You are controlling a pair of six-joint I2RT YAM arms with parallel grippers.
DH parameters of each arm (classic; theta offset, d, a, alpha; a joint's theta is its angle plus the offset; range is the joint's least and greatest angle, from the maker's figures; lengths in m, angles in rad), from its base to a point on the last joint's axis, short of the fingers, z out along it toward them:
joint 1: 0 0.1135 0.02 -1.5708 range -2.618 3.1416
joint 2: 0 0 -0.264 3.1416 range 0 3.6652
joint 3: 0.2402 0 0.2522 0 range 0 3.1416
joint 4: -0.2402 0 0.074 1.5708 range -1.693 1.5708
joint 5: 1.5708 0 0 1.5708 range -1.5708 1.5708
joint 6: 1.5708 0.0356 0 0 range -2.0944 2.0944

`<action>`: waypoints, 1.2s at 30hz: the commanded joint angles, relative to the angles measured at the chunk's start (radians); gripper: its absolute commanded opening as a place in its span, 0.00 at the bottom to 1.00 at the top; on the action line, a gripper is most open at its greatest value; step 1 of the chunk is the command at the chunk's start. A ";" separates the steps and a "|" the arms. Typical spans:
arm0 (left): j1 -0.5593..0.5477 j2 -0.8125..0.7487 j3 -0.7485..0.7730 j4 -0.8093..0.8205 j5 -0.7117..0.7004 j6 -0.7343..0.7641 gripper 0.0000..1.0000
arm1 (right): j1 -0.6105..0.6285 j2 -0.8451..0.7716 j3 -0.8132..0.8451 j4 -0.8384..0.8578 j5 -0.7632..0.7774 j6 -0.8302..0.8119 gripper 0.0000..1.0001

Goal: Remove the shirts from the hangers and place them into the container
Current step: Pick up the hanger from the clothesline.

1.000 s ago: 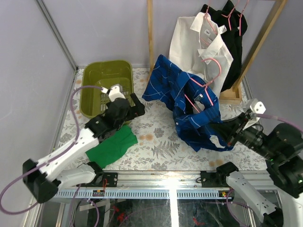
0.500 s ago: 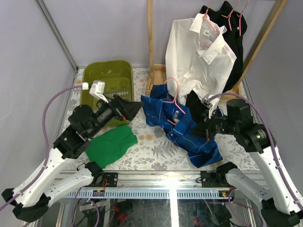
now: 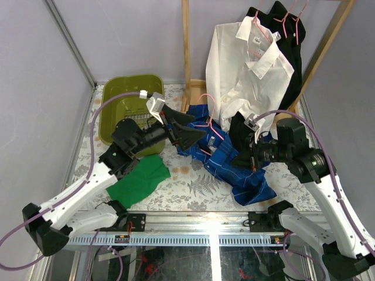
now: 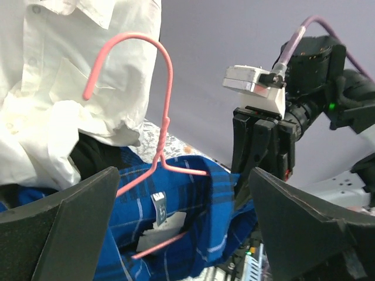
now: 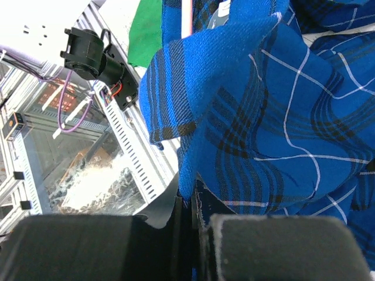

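Noting a floral table [image 3: 193,175] with a wooden rack [image 3: 186,41] at back right; hung on that rack, a white shirt [image 3: 246,64] in front of black shirts [image 3: 291,50], on pink hangers [image 3: 285,17] up top; held up over the table below the white shirt, a blue shirt [image 3: 237,172], crumpled, outside the basket [image 3: 112,111] and apart from it; standing at back left, that basket, olive, slotted; lying flat at front left, a green cloth [image 3: 140,178]; reaching in from the left above the cloth, the left claw [image 3: 188,126], spread wide, near the basket's right wall and pointing at the blue shirt; seen from the left wrist, one finger on each side of a hanger [image 3: 209,119], touching neither wire nor fabric as far as can be told; reaching in from the right, the right claw [image 3: 245,158], pressed together, pinching a fold of the blue shirt at its right side; threaded through the blue shirt's neck, that hanger, hook up and tilted, its tip close to the white shirt's hem.
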 commanded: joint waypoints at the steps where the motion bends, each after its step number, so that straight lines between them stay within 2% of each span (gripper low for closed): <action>1: -0.008 0.082 0.006 0.245 0.045 0.130 0.90 | 0.002 0.045 0.099 0.013 -0.064 -0.032 0.00; 3: -0.012 0.129 0.024 0.259 0.032 0.163 0.85 | 0.002 0.067 0.130 -0.040 -0.027 -0.066 0.00; 5: -0.012 0.170 0.018 0.340 0.028 0.192 0.78 | 0.001 0.089 0.161 -0.071 -0.020 -0.087 0.00; 7: -0.012 0.204 0.037 0.395 0.048 0.195 0.65 | 0.002 0.106 0.169 -0.073 -0.045 -0.110 0.00; 8: -0.012 0.216 0.060 0.361 0.058 0.204 0.60 | 0.002 0.114 0.187 -0.087 -0.046 -0.129 0.00; 10: -0.011 0.237 0.102 0.301 0.005 0.221 0.53 | 0.002 0.129 0.236 -0.121 -0.051 -0.170 0.00; 13: -0.009 0.280 0.146 0.325 -0.047 0.155 0.33 | 0.002 0.151 0.315 -0.163 -0.105 -0.193 0.00; 17: -0.011 0.329 0.238 0.277 0.010 0.072 0.26 | 0.002 0.160 0.333 -0.220 -0.044 -0.249 0.00; 20: -0.011 0.331 0.254 0.234 0.060 0.066 0.01 | 0.002 0.170 0.315 -0.242 -0.008 -0.248 0.00; 23: -0.013 0.307 0.186 0.212 0.069 0.118 0.00 | 0.002 0.142 0.258 -0.192 0.050 -0.214 0.02; 24: -0.013 0.298 0.167 0.179 0.042 0.143 0.00 | 0.002 0.126 0.241 -0.158 0.078 -0.188 0.07; 25: -0.012 0.290 0.163 0.144 -0.003 0.160 0.00 | 0.001 0.109 0.229 -0.120 0.112 -0.160 0.17; 27: -0.013 0.284 0.200 0.038 -0.098 0.171 0.00 | 0.002 0.069 0.206 -0.030 0.269 -0.055 0.62; 28: -0.012 0.285 0.236 -0.027 -0.121 0.173 0.00 | 0.002 0.056 0.205 0.005 0.363 -0.003 0.77; 29: -0.014 0.286 0.274 -0.084 -0.132 0.173 0.00 | 0.002 0.048 0.218 0.019 0.428 0.031 0.82; 32: -0.038 0.296 0.349 -0.193 -0.188 0.164 0.00 | 0.002 0.037 0.277 0.016 0.494 0.087 0.87; 36: -0.108 0.325 0.433 -0.357 -0.374 0.163 0.00 | 0.002 0.038 0.381 -0.004 0.313 0.075 0.90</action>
